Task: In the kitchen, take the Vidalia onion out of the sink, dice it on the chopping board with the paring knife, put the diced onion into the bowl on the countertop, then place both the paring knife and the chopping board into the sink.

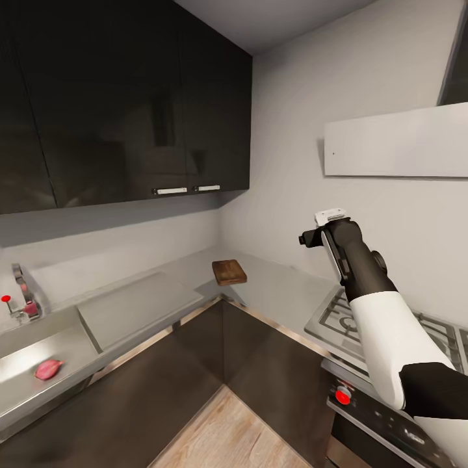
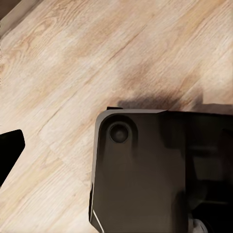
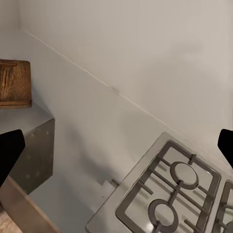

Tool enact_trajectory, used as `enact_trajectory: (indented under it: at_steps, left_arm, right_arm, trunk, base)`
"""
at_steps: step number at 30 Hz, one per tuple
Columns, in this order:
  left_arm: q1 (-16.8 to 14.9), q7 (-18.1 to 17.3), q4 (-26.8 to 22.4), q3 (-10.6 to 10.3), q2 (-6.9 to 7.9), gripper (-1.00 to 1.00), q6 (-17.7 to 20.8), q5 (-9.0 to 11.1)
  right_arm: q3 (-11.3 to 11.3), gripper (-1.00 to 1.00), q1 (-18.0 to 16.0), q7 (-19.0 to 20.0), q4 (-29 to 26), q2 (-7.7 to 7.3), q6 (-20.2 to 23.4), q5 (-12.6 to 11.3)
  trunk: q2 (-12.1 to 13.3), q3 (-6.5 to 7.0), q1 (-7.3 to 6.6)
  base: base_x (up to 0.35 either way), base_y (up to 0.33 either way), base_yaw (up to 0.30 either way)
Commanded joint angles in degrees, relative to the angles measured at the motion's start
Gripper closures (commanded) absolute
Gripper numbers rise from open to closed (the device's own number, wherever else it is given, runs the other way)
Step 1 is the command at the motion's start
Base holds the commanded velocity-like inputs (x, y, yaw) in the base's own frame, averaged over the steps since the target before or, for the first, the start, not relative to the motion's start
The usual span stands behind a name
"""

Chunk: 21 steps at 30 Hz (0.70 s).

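Note:
The Vidalia onion (image 1: 49, 368), small and pinkish-red, lies in the steel sink (image 1: 26, 354) at the far left, below the tap with the red knob (image 1: 19, 296). The brown chopping board (image 1: 229, 272) (image 3: 12, 82) rests on the grey countertop (image 1: 279, 286) in the far corner. My right gripper (image 1: 322, 227) (image 3: 116, 150) is raised above the countertop to the right of the board, open and holding nothing. In the left wrist view one dark fingertip (image 2: 9, 153) of my left gripper sits at the frame's edge over the wooden floor, open and holding nothing. The paring knife and the bowl are out of view.
A flat steel drainboard (image 1: 136, 302) lies between sink and board. A gas hob (image 1: 390, 325) (image 3: 179, 194) with red knobs sits under my right arm. Dark wall cabinets (image 1: 123, 104) hang above the counter. My dark base (image 2: 155, 170) stands on the wooden floor (image 1: 227, 435).

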Motion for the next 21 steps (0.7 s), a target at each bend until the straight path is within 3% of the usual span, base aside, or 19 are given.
enact_trajectory:
  at_steps: [1, 21]
  left_arm:
    - [0.0, 0.0, 0.0, 0.0, 0.05, -1.00, -0.1, 0.3]
    - [0.0, 0.0, 0.0, 0.0, 0.20, -1.00, 0.0, 0.3]
  right_arm:
    - [0.2, -1.00, 0.0, 0.3, 0.0, -0.05, 0.3, 0.5]
    - [0.2, -1.00, 0.0, 0.3, 0.0, -0.05, 0.3, 0.5]
  trunk:
    - [0.0, -0.01, 0.03]
    - [0.0, -0.01, 0.03]
  base:
    - [0.087, 0.035, 0.000]
    - [0.258, 0.029, 0.000]
